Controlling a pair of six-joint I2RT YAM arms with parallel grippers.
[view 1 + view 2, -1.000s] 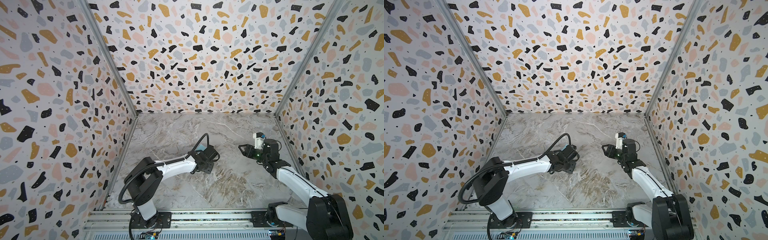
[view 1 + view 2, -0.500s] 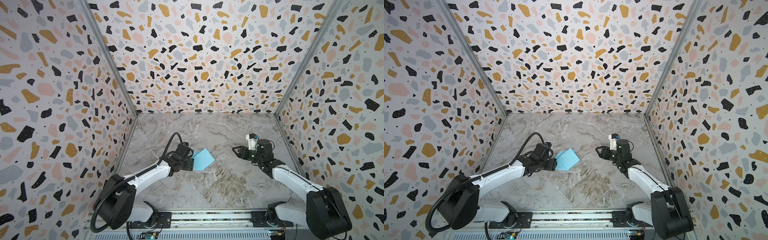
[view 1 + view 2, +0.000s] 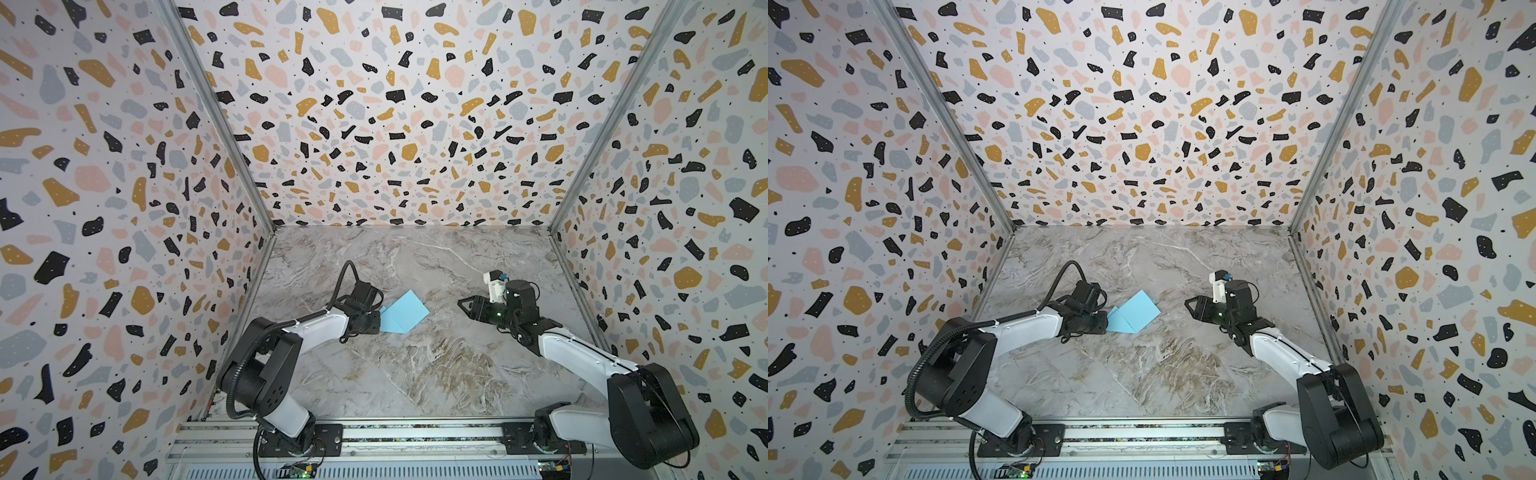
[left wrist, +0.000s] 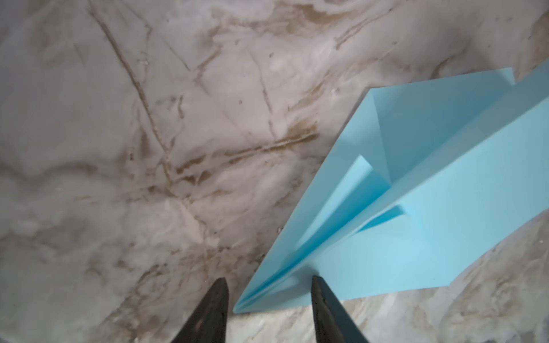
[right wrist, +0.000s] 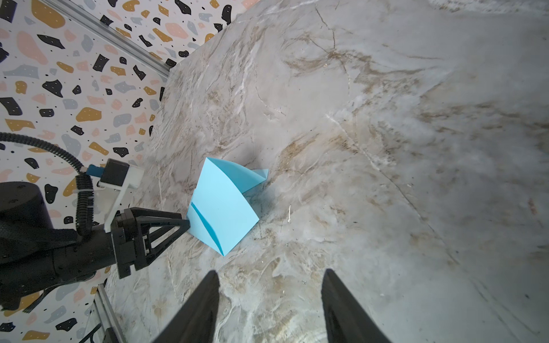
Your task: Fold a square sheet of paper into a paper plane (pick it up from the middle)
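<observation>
Walls: white panels [image 3: 395, 104] speckled with black, ochre, pink and grey flecks close in three sides of the cell.
Table: a grey-and-brown veined marble-look table [image 3: 415, 374] forms the floor.
Rail: a silver aluminium rail [image 3: 415, 432] along the near edge carries both arm bases.
Left arm: the white-and-black left arm [image 3: 320, 328] lies low and reaches toward the middle of the table.
Right arm: the white-and-black right arm [image 3: 573, 353] points toward the middle from the opposite side.
Paper: the light blue folded paper plane [image 3: 405, 311] lies on the table left of centre in both top views [image 3: 1136, 313]. Its wings are partly raised in the right wrist view [image 5: 222, 205].
Left pincer: the black left gripper [image 4: 267, 282] is released. Its fingers stand apart on either side of the plane's pointed nose, and table shows between one finger [image 4: 219, 294] and the paper.
Right pincer: the black right gripper [image 5: 270, 273] is released, empty, well apart from the plane.
</observation>
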